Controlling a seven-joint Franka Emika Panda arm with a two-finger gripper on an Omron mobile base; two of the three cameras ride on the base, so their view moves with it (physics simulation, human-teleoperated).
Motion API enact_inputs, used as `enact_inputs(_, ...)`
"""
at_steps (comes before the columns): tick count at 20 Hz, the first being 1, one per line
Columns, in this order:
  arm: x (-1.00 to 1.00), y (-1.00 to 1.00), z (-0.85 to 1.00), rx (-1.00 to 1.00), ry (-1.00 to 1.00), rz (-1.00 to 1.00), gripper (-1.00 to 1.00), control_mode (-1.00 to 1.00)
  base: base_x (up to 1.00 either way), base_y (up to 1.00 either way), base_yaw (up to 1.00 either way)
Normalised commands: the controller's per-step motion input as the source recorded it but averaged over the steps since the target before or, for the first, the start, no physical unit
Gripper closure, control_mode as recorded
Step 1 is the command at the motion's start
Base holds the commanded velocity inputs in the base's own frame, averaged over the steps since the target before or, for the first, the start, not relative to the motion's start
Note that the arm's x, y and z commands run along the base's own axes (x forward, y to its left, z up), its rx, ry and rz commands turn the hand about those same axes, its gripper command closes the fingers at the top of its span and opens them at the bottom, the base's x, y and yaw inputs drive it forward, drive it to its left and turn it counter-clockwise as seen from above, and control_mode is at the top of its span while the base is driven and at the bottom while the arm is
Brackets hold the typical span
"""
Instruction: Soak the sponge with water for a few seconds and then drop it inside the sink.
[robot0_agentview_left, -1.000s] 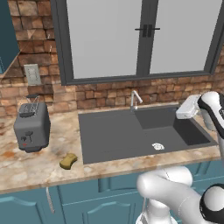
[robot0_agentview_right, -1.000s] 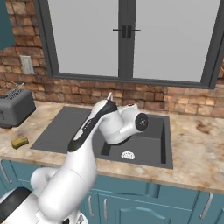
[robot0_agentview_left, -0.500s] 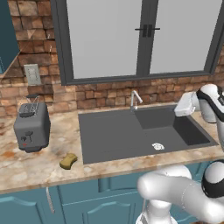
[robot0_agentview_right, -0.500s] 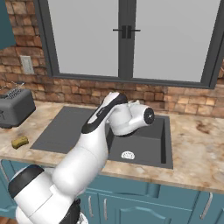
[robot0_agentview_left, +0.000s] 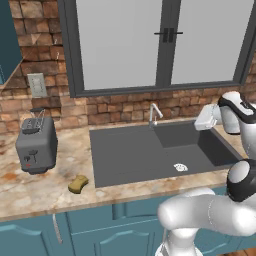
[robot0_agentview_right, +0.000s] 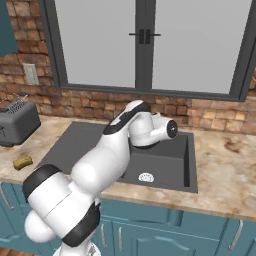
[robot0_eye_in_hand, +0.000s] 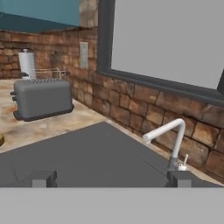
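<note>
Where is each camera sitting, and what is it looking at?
Left base view: behind the arm on its left, looking down at the sink, sponge and toaster; the white arm rises at lower right.
Right base view: behind on the right, same counter; the arm rises at lower left.
Hand view: on the hand, looking across the sink toward the faucet; the open gripper shows its fingertips.
All three share the sink and toaster.

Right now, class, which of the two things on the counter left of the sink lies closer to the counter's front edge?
The small yellow sponge. It lies near the front edge of the counter, while the grey toaster stands further back, towards the brick wall.
</note>
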Motion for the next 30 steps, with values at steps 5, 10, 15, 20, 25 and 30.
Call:
enact_inputs(5, 0.14, 0.00, -0.17, 0.00, 0.00, 0.00, -1.00, -1.00, 0.00, 0.00, 0.00)
enact_inputs(10, 0.04, 0.03, -0.23, 0.00, -0.04, 0.00, -1.00, -1.00, 0.00, 0.00, 0.00)
enact_inputs(15, 0.04, 0.18, -0.17, 0.00, -0.03, 0.00, -1.00, -1.00, 0.00, 0.00, 0.00)
enact_inputs(20, 0.11, 0.31, -0.11, 0.00, 0.00, 0.00, -1.00, -1.00, 0.00, 0.00, 0.00)
enact_inputs(25, 0.06, 0.07, -0.11, 0.00, 0.00, 0.00, -1.00, -1.00, 0.00, 0.00, 0.00)
enact_inputs(30, 0.08, 0.00, -0.13, 0.00, 0.00, -0.01, -1.00, -1.00, 0.00, 0.00, 0.00)
